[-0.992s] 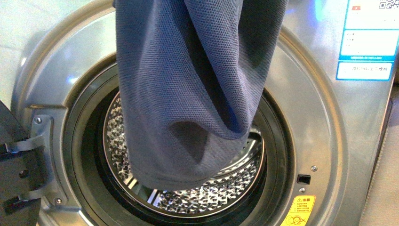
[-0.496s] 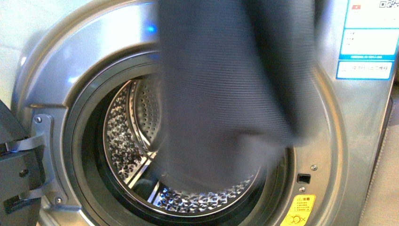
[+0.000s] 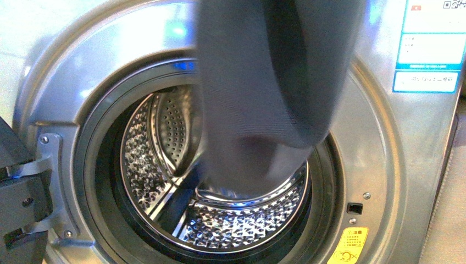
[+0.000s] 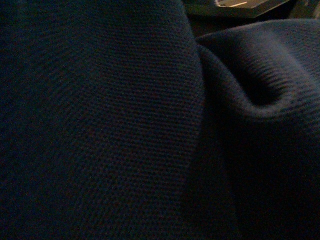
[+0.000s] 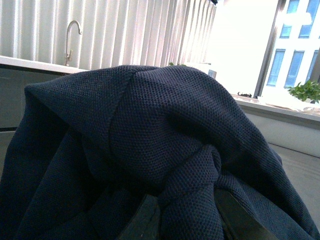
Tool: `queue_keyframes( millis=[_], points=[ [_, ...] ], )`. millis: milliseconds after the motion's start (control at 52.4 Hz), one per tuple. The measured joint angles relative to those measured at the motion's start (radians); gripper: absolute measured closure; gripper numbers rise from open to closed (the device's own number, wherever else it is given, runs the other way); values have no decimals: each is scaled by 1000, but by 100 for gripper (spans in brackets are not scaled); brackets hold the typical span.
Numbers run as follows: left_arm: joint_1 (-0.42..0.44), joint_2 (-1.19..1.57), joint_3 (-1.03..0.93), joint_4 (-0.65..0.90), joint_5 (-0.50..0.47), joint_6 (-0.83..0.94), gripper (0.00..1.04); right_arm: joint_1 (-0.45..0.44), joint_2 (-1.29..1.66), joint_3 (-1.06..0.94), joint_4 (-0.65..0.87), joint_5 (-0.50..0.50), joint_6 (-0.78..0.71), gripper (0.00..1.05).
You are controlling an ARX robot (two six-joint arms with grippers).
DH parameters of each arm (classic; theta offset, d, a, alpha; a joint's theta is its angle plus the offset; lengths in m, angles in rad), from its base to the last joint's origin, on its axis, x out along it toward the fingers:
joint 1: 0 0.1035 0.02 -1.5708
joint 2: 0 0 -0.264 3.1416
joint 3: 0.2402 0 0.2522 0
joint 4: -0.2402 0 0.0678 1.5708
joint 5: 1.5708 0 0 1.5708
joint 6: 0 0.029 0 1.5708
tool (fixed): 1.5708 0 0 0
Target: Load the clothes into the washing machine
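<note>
At the mouth of the washer [image 3: 379, 165] | clothes [image 3: 264, 99] hang down, blurred, low end by the drum [image 3: 165, 137] | right claw [image 5: 187, 222] pinches the clothes | left claw hidden, cannot tell

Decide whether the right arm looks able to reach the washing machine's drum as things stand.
Probably yes. The door of the washing machine is swung aside and its drum stands open; only the clothes, pinched in the right gripper, hang before it. The arm itself is outside the front view.

The blurred clothes [image 3: 264, 93] run off the front view's top edge and hide the upper right of the washing machine's [image 3: 373, 165] mouth. The label's [image 3: 431, 38] print is unreadably small.
</note>
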Motion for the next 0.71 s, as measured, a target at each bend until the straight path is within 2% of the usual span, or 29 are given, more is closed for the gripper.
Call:
queue_keyframes(
  millis=[210,496,706],
  points=[
    [-75,56,32,21,-46,10,7,0,0,0,0,1,-1,92],
    [-97,157,115,105,-295,12,7,-1,0,0,0,5,-3,92],
    [-117,203,150,153,-393,10,7,-1,0,0,0,6,-3,92]
  ],
)
